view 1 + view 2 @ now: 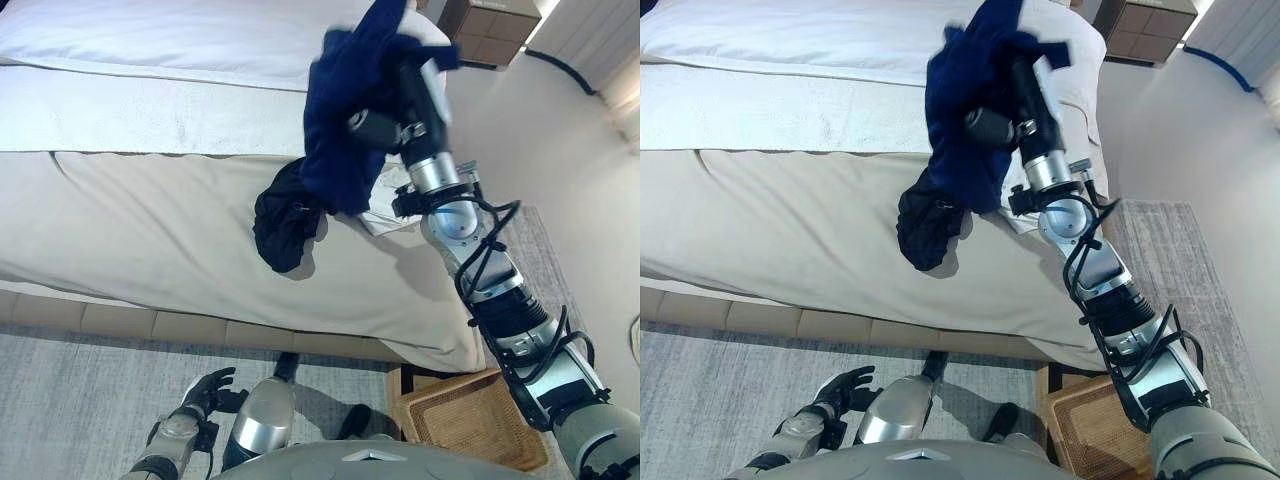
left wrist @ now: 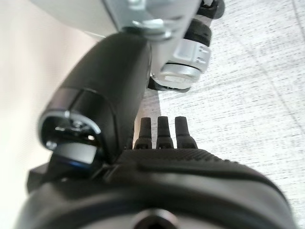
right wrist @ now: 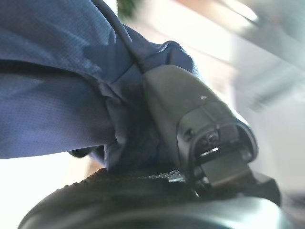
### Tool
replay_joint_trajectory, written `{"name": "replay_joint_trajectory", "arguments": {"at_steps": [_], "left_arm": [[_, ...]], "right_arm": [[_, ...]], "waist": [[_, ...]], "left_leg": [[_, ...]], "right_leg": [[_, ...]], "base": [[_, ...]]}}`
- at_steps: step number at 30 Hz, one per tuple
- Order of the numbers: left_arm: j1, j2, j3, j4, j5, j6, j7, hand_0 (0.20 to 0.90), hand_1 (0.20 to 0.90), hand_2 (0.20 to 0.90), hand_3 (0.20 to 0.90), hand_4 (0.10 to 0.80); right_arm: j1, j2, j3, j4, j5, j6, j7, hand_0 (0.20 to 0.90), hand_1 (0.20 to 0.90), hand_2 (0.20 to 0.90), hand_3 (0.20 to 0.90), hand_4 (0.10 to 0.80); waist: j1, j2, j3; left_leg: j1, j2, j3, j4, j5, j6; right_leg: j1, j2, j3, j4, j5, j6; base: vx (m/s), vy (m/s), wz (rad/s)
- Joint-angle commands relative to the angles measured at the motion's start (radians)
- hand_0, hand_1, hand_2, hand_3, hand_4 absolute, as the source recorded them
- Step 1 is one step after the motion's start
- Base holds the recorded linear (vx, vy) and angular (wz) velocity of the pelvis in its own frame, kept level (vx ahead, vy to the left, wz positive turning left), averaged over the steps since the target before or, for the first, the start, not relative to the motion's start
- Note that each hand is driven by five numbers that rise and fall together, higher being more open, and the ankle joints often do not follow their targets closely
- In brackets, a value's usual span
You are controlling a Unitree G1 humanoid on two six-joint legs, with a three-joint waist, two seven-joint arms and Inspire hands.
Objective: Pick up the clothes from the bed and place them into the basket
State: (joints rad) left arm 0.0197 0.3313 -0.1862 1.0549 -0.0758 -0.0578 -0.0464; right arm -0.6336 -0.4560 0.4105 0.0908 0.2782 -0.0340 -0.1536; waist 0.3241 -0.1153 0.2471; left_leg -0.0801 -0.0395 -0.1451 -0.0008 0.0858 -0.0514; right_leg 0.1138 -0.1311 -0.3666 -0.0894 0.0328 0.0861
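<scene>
Grey woven rug (image 1: 90,390) over the floor. Wooden nightstand (image 1: 488,28) in the far corner, against a pale wall (image 1: 545,140). Tufted beige bed base (image 1: 120,322) along the rug's edge.

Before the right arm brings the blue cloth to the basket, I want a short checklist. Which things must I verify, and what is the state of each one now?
1. Right hand has the blue garment gripped: ok, the cloth is bunched around the thumb in the right wrist view.
2. Garment lifted off the bed: ok, it hangs in the air from the hand.
3. Black garment left behind: cannot tell whether the hanging blue cloth touches it.
4. Basket reachable and unblocked: ok, it stands on the floor under the right arm.
5. Left hand out of the way: ok, open, low by the floor.
</scene>
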Motion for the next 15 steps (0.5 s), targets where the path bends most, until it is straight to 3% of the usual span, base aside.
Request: {"name": "replay_joint_trajectory", "arguments": {"at_steps": [1,3,4,5,9,10,11,15], "left_arm": [[0.051,0.02,-0.05,0.039,0.049,-0.009,-0.032,0.9,0.9,0.9,0.9,0.8],[0.054,0.016,-0.055,0.037,0.06,-0.015,-0.038,0.9,0.9,0.9,0.9,0.8],[0.055,0.015,-0.054,0.038,0.062,-0.018,-0.039,0.9,0.9,0.9,0.9,0.8],[0.057,0.015,-0.053,0.036,0.066,-0.018,-0.043,0.9,0.9,0.9,0.9,0.8],[0.06,0.021,-0.051,0.025,0.069,-0.014,-0.047,0.9,0.9,0.9,0.9,0.8],[0.059,0.026,-0.049,0.021,0.068,-0.007,-0.048,0.9,0.9,0.9,0.9,0.8],[0.06,0.028,-0.049,0.016,0.068,-0.001,-0.047,0.9,0.9,0.9,0.9,0.8],[0.054,0.032,-0.056,0.022,0.063,0.005,-0.037,0.9,0.9,0.9,0.9,0.8]], "right_arm": [[-0.175,0.035,-0.049,-0.016,0.099,-0.115,-0.026,0.3,0.3,0.3,0.2,0.1],[-0.19,0.079,-0.066,0.008,0.124,-0.11,-0.066,0.3,0.3,0.3,0.2,0.1],[-0.191,0.092,-0.072,0.017,0.139,-0.086,-0.079,0.535,0.535,0.535,0.475,0.375],[-0.187,0.106,-0.078,0.036,0.159,-0.055,-0.086,0.9,0.9,0.9,0.9,0.8],[-0.167,0.105,-0.076,0.12,0.187,0.069,-0.094,0.9,0.9,0.9,0.9,0.8],[-0.157,0.093,-0.068,0.155,0.15,0.113,-0.081,0.446,0.446,0.446,0.37,0.27],[-0.152,0.08,-0.062,0.174,0.131,0.126,-0.086,0.3,0.3,0.3,0.2,0.1],[-0.153,0.047,-0.053,0.245,0.048,0.124,-0.084,0.3,0.3,0.3,0.2,0.1]], "waist": [[0.039,-0.01,-0.086],[0.053,-0.009,-0.088],[0.056,-0.008,-0.09],[0.059,-0.006,-0.092],[0.061,-0.002,-0.093],[0.06,-0.002,-0.092],[0.06,-0.001,-0.091],[0.06,-0.002,-0.085]], "left_leg": [[0.104,-0.006,-0.008,-0.041,-0.119,0.059],[0.106,-0.01,-0.019,-0.044,-0.116,0.057],[0.106,-0.01,-0.021,-0.045,-0.115,0.056],[0.106,-0.012,-0.023,-0.046,-0.114,0.056],[0.104,-0.015,-0.032,-0.045,-0.11,0.056],[0.102,-0.016,-0.035,-0.043,-0.108,0.056],[0.102,-0.016,-0.037,-0.043,-0.106,0.056],[0.099,-0.018,-0.05,-0.041,-0.101,0.058]], "right_leg": [[0.014,-0.022,-0.049,0.08,-0.042,0.029],[0.024,-0.024,-0.06,0.079,-0.043,0.026],[0.027,-0.025,-0.064,0.079,-0.043,0.026],[0.027,-0.027,-0.068,0.081,-0.043,0.025],[0.025,-0.029,-0.071,0.094,-0.05,0.022],[0.023,-0.028,-0.07,0.102,-0.053,0.021],[0.022,-0.028,-0.068,0.105,-0.055,0.021],[0.022,-0.025,-0.063,0.117,-0.063,0.018]], "base": [[0.042,0.01,0.11],[0.033,0.029,0.18],[0.016,0.044,0.23],[0.01,0.045,0.22],[0.01,0.042,0.12],[0.018,0.02,0.12],[0.019,0.017,0.14],[0.023,0.014,0.1]]}}
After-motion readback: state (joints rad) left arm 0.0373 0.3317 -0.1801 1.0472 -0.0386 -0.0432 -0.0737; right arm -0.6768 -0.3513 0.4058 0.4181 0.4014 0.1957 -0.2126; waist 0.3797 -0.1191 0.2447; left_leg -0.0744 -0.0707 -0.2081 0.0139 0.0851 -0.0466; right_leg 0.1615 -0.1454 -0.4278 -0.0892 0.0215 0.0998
